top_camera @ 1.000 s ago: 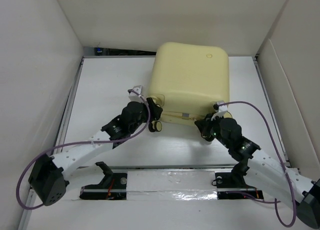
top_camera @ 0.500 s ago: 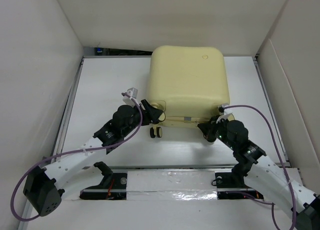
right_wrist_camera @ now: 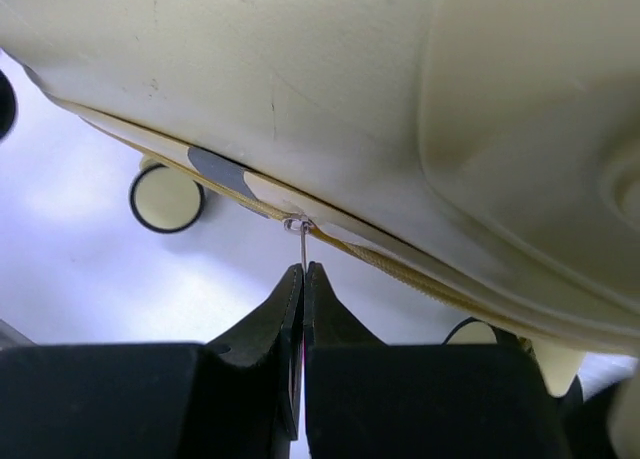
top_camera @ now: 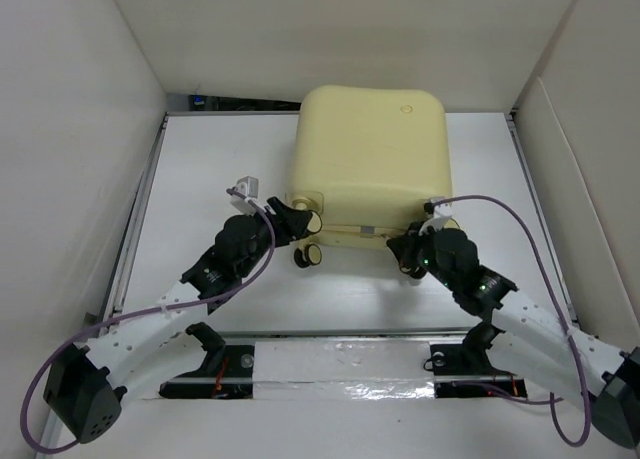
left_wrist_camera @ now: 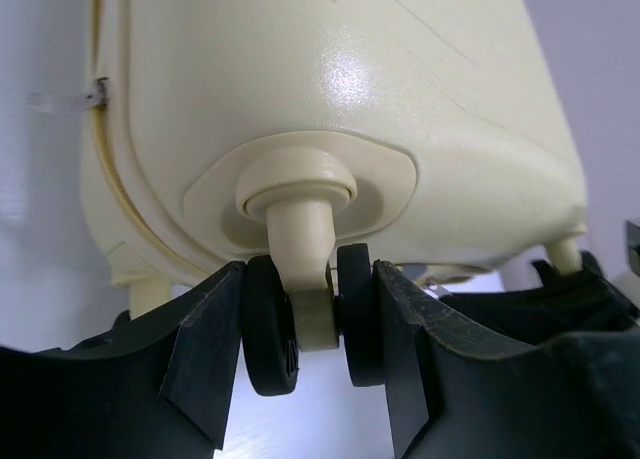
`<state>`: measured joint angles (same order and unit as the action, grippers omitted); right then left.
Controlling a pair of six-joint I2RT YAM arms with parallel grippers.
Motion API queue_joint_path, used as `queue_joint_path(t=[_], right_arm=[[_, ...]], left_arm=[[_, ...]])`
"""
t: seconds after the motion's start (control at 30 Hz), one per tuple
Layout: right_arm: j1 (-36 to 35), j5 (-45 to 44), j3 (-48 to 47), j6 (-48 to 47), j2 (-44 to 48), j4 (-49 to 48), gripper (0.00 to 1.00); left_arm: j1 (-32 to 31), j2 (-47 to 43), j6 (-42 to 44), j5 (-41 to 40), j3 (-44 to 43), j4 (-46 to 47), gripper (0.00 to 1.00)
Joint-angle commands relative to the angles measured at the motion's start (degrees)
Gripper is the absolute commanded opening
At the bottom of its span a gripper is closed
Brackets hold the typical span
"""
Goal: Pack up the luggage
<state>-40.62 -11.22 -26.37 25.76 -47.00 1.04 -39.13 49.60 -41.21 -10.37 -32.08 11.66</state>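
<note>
Suitcase (top_camera: 372, 164) lies lid down, mid-table (top_camera: 210, 169), wheel end toward arms. Left gripper (left_wrist_camera: 308, 319) half spread, clamped across twin wheel (left_wrist_camera: 268, 329) at near-left corner. Right gripper (right_wrist_camera: 302, 279) pressed together, pinching thin zipper pull (right_wrist_camera: 302, 241) at seam. Risks: pull slips from pinch if tugged off seam line; wheel swivels on stem, brace gives, shell skids.

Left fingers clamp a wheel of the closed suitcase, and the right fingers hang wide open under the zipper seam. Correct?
Not quite. The left fingers do clamp a wheel of the closed luggage, but the right fingers are shut, pinching the thin zipper pull at the seam. The right wrist view shows it.
</note>
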Motion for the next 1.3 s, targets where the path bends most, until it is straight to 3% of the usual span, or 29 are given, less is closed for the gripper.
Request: queue_joint_path(t=[0.0, 0.03, 0.17, 0.3, 0.47, 0.6, 0.7, 0.77, 0.8, 0.83, 0.9, 1.0, 1.27], right_arm=[[12.64, -15.77, 3.50, -0.71, 8.14, 9.42, 0.00], [17.46, -13.76, 3.95, -1.23, 9.98, 9.59, 0.00], [25.04, -9.61, 4.22, -2.82, 12.99, 9.34, 0.00], [27.69, -8.12, 3.08, -2.99, 10.62, 8.81, 0.00], [23.23, -4.86, 4.04, -2.65, 7.99, 5.47, 0.00], [18.13, -7.85, 4.22, -2.12, 7.72, 3.80, 0.00], [18.12, -4.52, 3.35, -4.04, 5.53, 2.57, 0.00], [16.29, -1.97, 2.91, -5.19, 4.03, 2.22, 0.00], [15.58, -1.26, 2.90, -5.63, 2.89, 0.82, 0.00], [14.88, -1.08, 2.82, -5.98, 2.27, 0.72, 0.00], [13.73, -2.22, 2.47, -6.16, 1.65, 1.59, 0.00], [13.73, -3.36, 3.16, -6.77, 2.79, 1.87, 0.00], [13.73, -1.26, 4.40, -8.00, 5.17, 0.11, 0.00]], left_arm=[[5.99, -4.07, 2.19, -11.34, 4.03, -0.94, 0.00], [7.74, -4.42, 2.19, -10.90, 4.73, -0.33, 0.00], [9.87, -6.10, 2.28, -8.79, 7.11, 2.75, 0.00], [10.39, -6.19, 3.06, -8.09, 7.20, 4.68, 0.00], [9.87, -5.05, 4.99, -1.32, 8.17, 10.57, 0.00], [4.08, -3.73, 8.07, 4.28, 6.85, 11.45, 0.00], [-3.21, -2.76, 9.57, 7.03, 6.15, 13.21, 0.00], [-9.18, -2.32, 10.71, 4.76, 3.62, 11.03, 0.18], [-11.12, -1.97, 11.15, 2.05, 2.73, 10.41, 0.55], [-12.79, -1.71, 11.85, 0.46, 1.94, 9.62, 0.71], [-16.49, 0.21, 12.12, -3.40, -1.14, 6.20, 0.90], [-17.64, 5.39, 11.86, -3.88, -5.88, 1.19, 0.94], [-22.04, 15.95, 11.06, -4.48, -13.43, 0.48, 0.95]])
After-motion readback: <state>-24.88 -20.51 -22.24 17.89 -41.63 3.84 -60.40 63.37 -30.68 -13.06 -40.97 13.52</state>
